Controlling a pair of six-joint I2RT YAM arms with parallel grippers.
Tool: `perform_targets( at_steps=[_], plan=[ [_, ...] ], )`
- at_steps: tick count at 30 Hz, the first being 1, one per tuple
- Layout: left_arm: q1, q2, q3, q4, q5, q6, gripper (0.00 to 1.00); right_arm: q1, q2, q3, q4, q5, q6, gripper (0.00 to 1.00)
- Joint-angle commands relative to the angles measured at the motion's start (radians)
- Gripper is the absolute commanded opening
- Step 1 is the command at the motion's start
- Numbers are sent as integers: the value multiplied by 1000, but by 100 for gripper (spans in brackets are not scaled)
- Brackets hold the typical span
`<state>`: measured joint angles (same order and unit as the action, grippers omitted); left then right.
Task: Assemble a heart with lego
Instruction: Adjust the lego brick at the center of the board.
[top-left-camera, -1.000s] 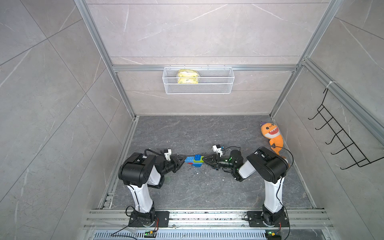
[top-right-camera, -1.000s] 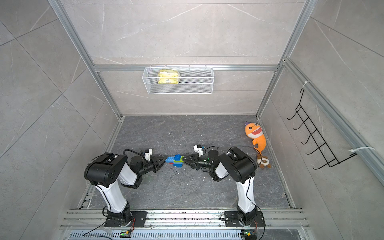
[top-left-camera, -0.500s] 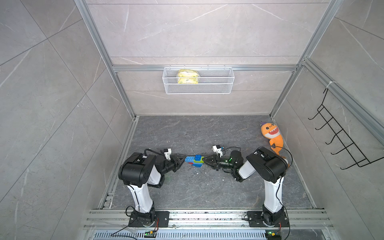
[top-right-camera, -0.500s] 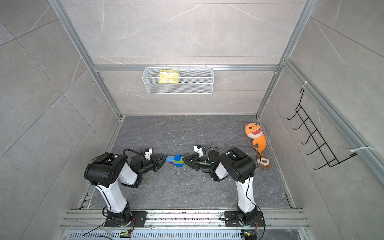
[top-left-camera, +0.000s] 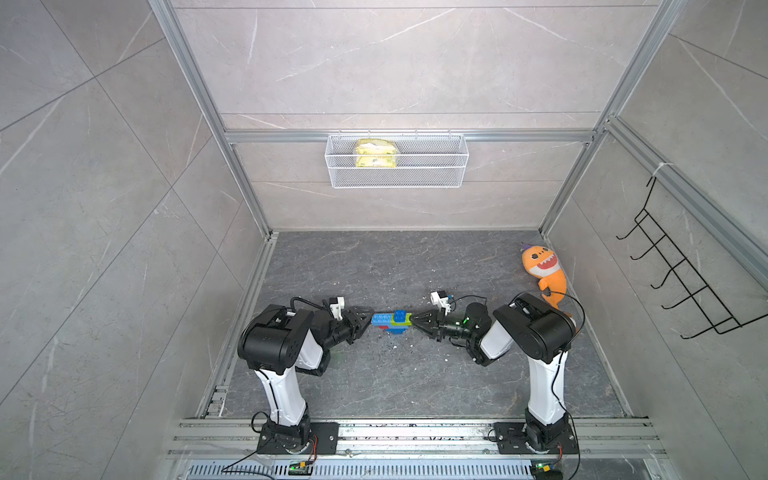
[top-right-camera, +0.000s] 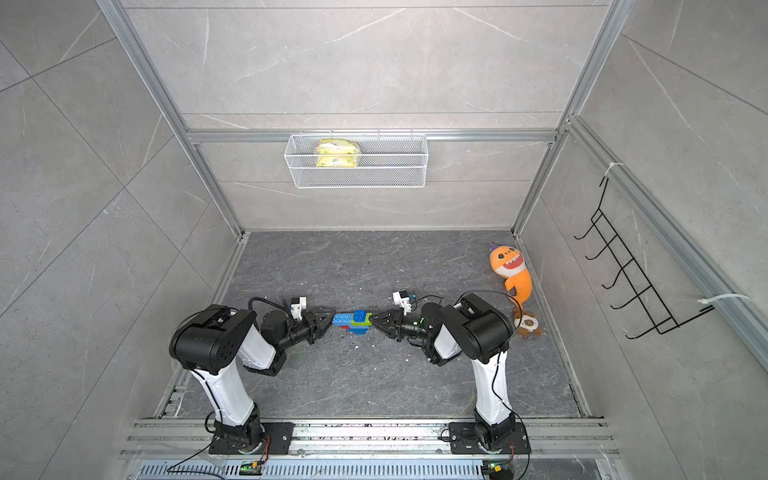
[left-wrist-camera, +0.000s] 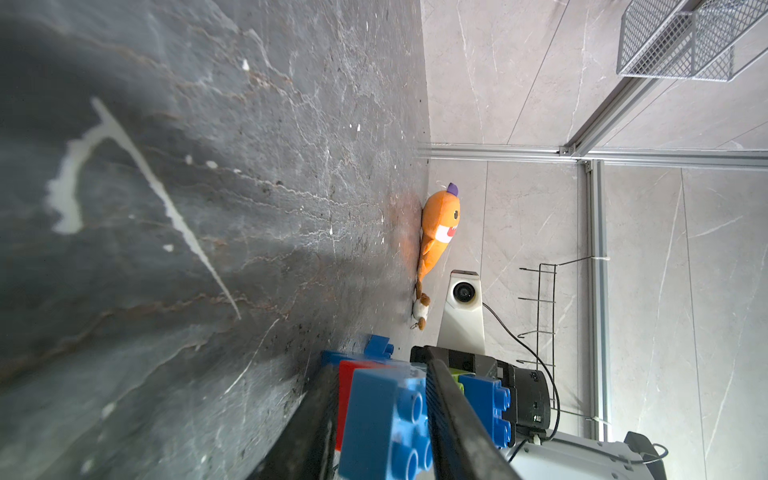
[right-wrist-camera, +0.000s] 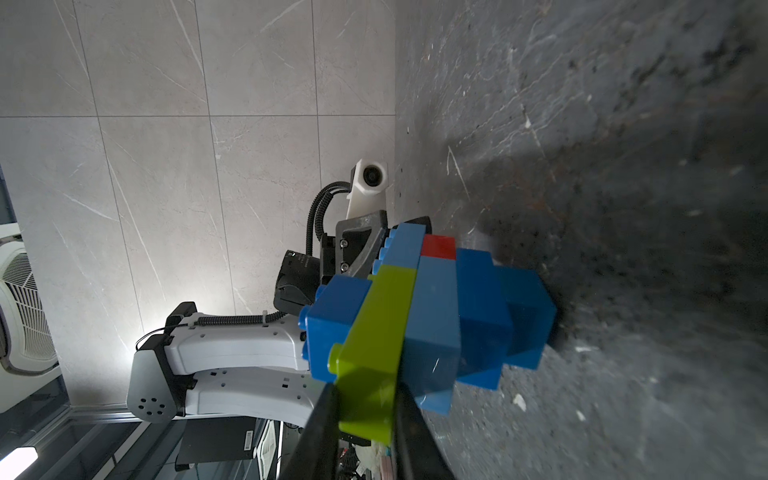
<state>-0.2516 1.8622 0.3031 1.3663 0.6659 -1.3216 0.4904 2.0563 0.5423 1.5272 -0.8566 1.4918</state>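
Mid-floor, between two facing claws: the brick heart (top-left-camera: 392, 322), a clump of chunky blue plastic bricks.
Both top views put it low over the dark grey stone floor (top-left-camera: 374, 266), with both arms stretched level toward each other, tips at its ends. The right wrist view shows the right gripper (right-wrist-camera: 365, 395) clamped on the lime green strip (right-wrist-camera: 374, 328), with the small red block (right-wrist-camera: 438, 246) beyond. In the left wrist view, the left gripper (left-wrist-camera: 378, 374) has its fingers flanking a light-blue brick (left-wrist-camera: 382, 419). Squeezing or just beside it? Can't tell.
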Motion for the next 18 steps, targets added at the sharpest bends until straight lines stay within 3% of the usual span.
perform_targets(
  at_steps=[1, 6, 18],
  plan=[
    [-14, 17, 25, 49, 26, -4, 38, 0, 44, -21, -91, 34, -21, 23],
    [-26, 7, 21, 49, 24, -9, 38, -1, 49, -21, -91, 36, -20, 23],
    [-29, -6, 21, 49, 16, -14, 24, -1, 51, -20, -91, 34, -14, 24]
  ],
)
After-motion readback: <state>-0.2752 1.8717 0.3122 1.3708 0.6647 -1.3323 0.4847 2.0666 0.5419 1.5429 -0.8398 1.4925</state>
